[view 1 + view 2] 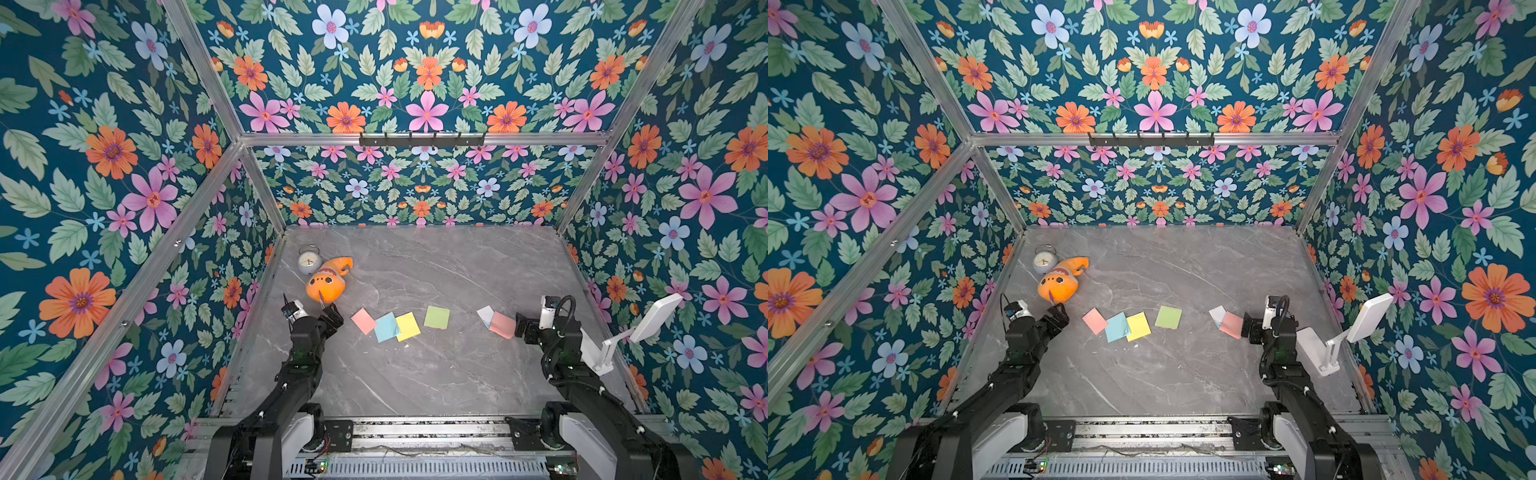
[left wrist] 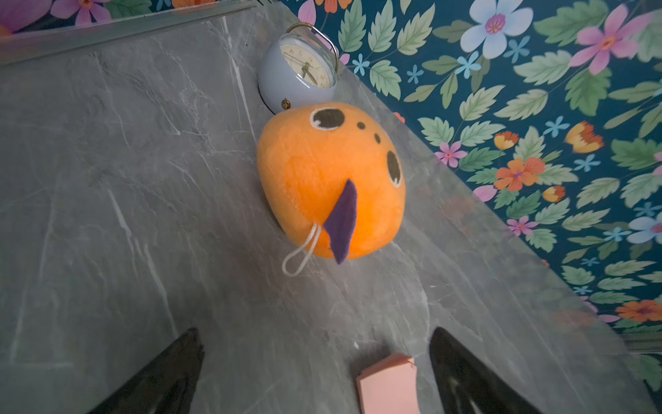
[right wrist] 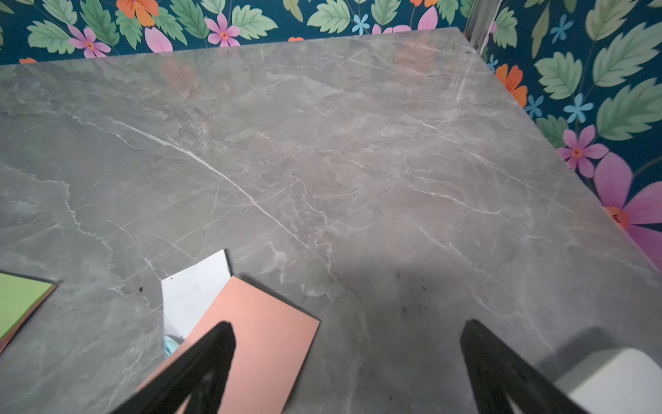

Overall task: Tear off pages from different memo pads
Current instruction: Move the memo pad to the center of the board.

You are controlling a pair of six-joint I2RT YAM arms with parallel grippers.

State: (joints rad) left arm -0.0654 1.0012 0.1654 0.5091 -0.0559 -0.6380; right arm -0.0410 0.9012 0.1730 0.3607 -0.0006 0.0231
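Pink, blue and yellow memo pads lie in a touching row on the grey marble table, and a green pad sits apart to their right. Farther right, a salmon square overlaps a white sheet; whether these are pads or pages I cannot tell. My left gripper is open just left of the pink pad, whose corner shows between its fingers. My right gripper is open at the salmon square, one finger over it.
An orange plush toy and a small pale alarm clock lie at the back left, close to my left gripper. A white stand rises at the right wall beside my right arm. Floral walls close in three sides of the table.
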